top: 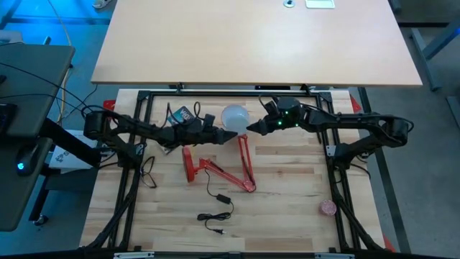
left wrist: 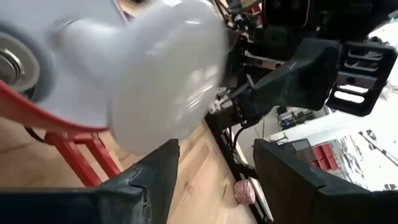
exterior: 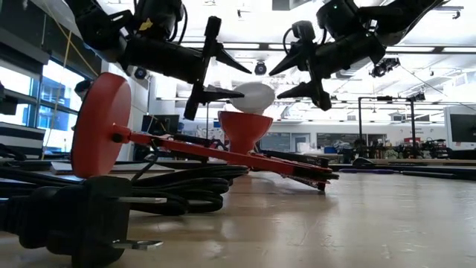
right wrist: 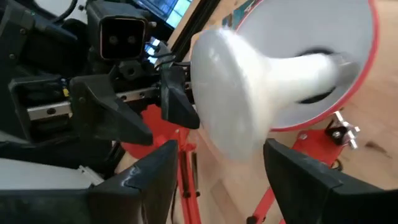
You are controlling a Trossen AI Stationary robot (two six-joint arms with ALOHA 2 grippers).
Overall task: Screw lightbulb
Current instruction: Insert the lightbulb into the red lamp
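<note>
- The bulb (exterior: 253,97) sat neck-down in the red lamp's (exterior: 245,128) shade on the counter (exterior: 357,216).
- Left end effector (exterior: 232,80), at the bulb's nine o'clock, was spread.
- Right end effector (exterior: 281,80), at three o'clock, was spread too.

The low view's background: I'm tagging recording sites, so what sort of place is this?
Probably a robotics lab or workshop. Behind the pale wooden table there is an open hall with rows of ceiling strip lights, workbenches carrying monitors, and a dark metal frame mounted around the table.
</note>
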